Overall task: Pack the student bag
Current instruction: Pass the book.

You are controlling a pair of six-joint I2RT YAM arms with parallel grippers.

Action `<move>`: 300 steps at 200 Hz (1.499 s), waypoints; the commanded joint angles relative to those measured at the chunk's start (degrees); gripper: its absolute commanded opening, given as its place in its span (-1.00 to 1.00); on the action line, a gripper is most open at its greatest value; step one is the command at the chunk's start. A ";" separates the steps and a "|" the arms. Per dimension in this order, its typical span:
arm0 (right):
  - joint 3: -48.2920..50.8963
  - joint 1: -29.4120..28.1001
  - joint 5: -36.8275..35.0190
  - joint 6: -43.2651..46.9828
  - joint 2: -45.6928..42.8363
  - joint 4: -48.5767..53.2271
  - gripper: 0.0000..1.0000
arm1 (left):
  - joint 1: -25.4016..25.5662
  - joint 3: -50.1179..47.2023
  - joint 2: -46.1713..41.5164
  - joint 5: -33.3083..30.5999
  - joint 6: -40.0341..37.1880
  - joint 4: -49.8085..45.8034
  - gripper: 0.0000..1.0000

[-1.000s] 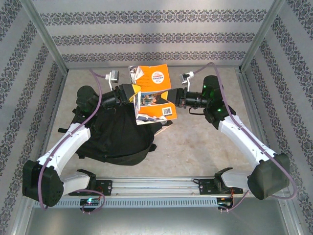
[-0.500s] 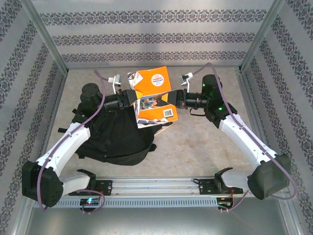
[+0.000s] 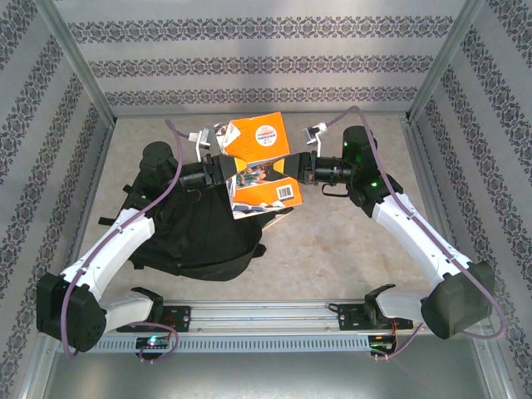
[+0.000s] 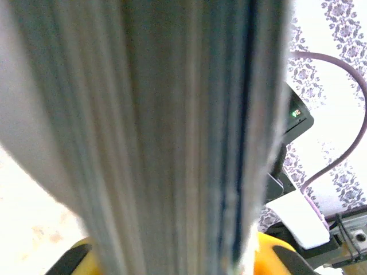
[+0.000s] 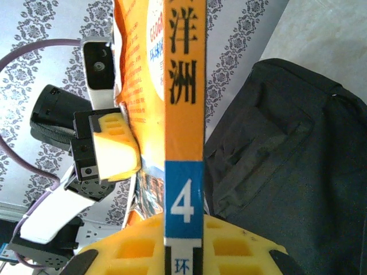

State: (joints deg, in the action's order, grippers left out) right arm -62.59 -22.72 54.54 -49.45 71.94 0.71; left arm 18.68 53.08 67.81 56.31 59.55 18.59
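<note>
An orange book (image 3: 258,158) is held flat in the air over the far edge of the student bag (image 3: 195,233), a large black soft backpack lying on the left half of the table. My left gripper (image 3: 226,165) is shut on the book's left page edge; the blurred pages (image 4: 172,137) fill the space between its yellow pads (image 4: 269,258). My right gripper (image 3: 297,166) is shut on the book from the right, its yellow jaws straddling the orange and blue spine (image 5: 183,86). The bag (image 5: 287,172) lies below, with the left arm's finger (image 5: 114,152) against the cover.
Patterned walls and a metal frame (image 3: 83,75) box in the table. A metal rail (image 3: 266,316) runs along the near edge between the arm bases. Bare tabletop (image 3: 349,241) lies right of the bag.
My left gripper has closed onto the book's left edge. The book has swung a little, so its cover faces the camera more squarely. The right arm has barely moved.
</note>
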 commanded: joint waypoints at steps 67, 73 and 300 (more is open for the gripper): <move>1.94 2.19 -6.74 -20.52 0.16 -21.73 0.22 | 0.81 1.66 -1.09 -17.12 7.22 19.53 -1.00; 2.63 2.31 -7.34 -23.97 0.60 -25.85 0.24 | 0.77 1.96 -0.62 -19.10 8.33 21.44 -1.00; 8.59 -9.27 -33.73 -30.92 3.75 -49.37 -0.78 | 9.18 5.94 4.36 -36.19 6.12 24.56 -1.00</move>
State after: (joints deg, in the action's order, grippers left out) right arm -55.20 -31.09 23.07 -82.78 77.21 -46.94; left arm 26.76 58.83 73.36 21.21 67.68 38.04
